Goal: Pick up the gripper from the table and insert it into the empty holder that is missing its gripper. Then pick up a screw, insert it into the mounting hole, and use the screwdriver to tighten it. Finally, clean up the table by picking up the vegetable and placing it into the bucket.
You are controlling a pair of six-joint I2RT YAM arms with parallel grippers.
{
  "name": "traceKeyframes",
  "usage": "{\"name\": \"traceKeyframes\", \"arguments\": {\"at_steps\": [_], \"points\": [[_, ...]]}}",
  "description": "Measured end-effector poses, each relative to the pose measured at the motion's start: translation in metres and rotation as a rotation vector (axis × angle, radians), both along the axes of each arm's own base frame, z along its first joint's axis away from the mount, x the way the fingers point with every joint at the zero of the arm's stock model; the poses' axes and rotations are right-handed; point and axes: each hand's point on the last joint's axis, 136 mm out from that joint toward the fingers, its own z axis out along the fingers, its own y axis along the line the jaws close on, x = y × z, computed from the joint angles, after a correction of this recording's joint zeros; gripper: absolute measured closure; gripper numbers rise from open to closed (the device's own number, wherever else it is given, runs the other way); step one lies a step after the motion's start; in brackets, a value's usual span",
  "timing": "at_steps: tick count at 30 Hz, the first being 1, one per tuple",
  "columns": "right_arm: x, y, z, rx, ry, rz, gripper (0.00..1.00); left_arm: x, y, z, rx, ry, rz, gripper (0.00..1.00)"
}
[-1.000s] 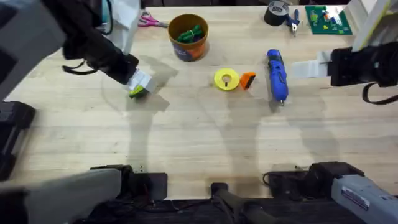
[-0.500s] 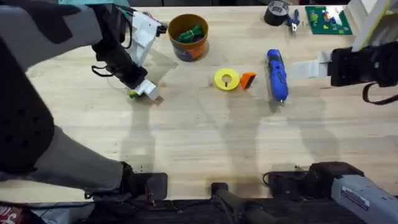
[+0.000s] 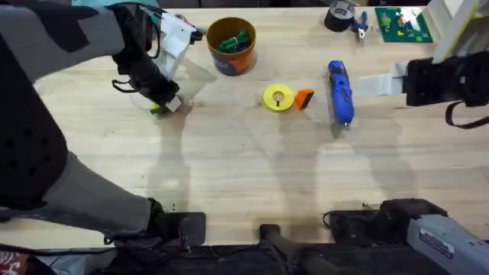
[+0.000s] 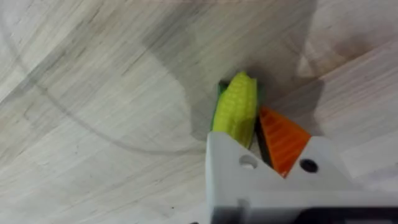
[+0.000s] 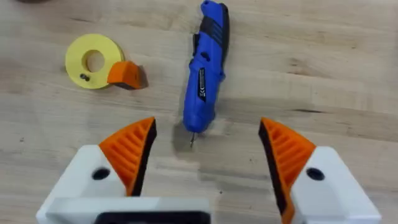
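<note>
The vegetable (image 4: 236, 109), yellow and ribbed with a green underside, is pinched at my left gripper (image 4: 255, 134) between one orange finger (image 4: 283, 140) and a bare white bracket, the holder (image 4: 225, 165). Overhead, the left gripper (image 3: 168, 105) is on the vegetable (image 3: 158, 110), left of the bucket (image 3: 231, 44). The loose orange gripper (image 3: 304, 98) lies beside a yellow disc (image 3: 277, 97). The blue screwdriver (image 3: 340, 92) lies just right of them. My right gripper (image 5: 208, 149) hovers open over the screwdriver (image 5: 205, 68), clear of it.
Dark green pieces lie inside the bucket. Pink scissors (image 3: 182, 25) are at the back left. A black tape roll (image 3: 339, 15), pliers (image 3: 359, 27) and a green board (image 3: 403, 24) sit at the back right. Small dark specks rest on the yellow disc (image 5: 93, 60).
The left arm has swung up close under the camera. Its gripper has shifted slightly left and back, with the vegetable staying at its tip. The right arm is still.
</note>
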Motion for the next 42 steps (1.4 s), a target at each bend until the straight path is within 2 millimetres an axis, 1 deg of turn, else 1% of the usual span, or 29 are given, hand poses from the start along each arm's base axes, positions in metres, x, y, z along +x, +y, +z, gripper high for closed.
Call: {"name": "traceKeyframes", "arguments": {"at_steps": [1, 9, 13, 16, 19, 23, 25, 27, 30, 34, 37, 40, 41, 42], "points": [[0.000, 0.000, 0.000, 0.000, 0.000, 0.000, 0.006, 0.000, 0.000, 0.000, 0.001, 0.000, -0.001, 0.987], [0.000, 0.000, 0.000, 0.000, 0.000, 0.000, 0.006, 0.004, -0.006, 0.001, -0.037, -0.019, -0.001, 0.986], [0.000, 0.000, 0.000, 0.000, 0.000, 0.000, 0.006, 0.008, -0.008, 0.007, -0.045, -0.045, 0.007, 0.986], [0.000, 0.000, 0.000, 0.000, 0.000, 0.000, 0.006, 0.012, -0.008, 0.028, -0.046, -0.111, 0.017, 0.986], [0.000, 0.000, 0.000, 0.000, 0.000, 0.000, 0.006, 0.014, -0.012, 0.061, -0.048, -0.210, 0.020, 0.986], [0.000, 0.000, 0.000, 0.000, 0.000, 0.000, 0.006, 0.006, -0.020, 0.108, -0.057, -0.335, 0.007, 0.986], [0.000, 0.000, 0.000, 0.000, 0.000, 0.000, 0.006, 0.000, -0.023, 0.130, -0.065, -0.395, 0.011, 0.986], [0.000, 0.000, 0.000, 0.000, 0.000, 0.000, 0.006, -0.005, -0.024, 0.147, -0.071, -0.446, 0.025, 0.986], [0.000, 0.000, 0.000, 0.000, 0.000, 0.000, 0.006, -0.015, -0.024, 0.163, -0.078, -0.488, 0.042, 0.986], [0.000, 0.000, 0.000, 0.000, 0.000, 0.000, 0.006, -0.025, -0.024, 0.179, -0.083, -0.534, 0.053, 0.986], [0.000, 0.000, 0.000, 0.000, 0.001, 0.000, 0.006, -0.028, -0.024, 0.186, -0.085, -0.554, 0.055, 0.986], [0.000, 0.000, 0.000, 0.000, 0.000, 0.000, 0.006, -0.029, -0.024, 0.185, -0.086, -0.553, 0.057, 0.985], [0.000, 0.000, 0.000, 0.000, 0.000, 0.000, 0.006, -0.029, -0.024, 0.185, -0.084, -0.552, 0.056, 0.889], [0.000, 0.000, 0.000, 0.000, 0.000, 0.000, 0.005, -0.029, -0.024, 0.185, -0.086, -0.552, 0.057, 0.740]]}}
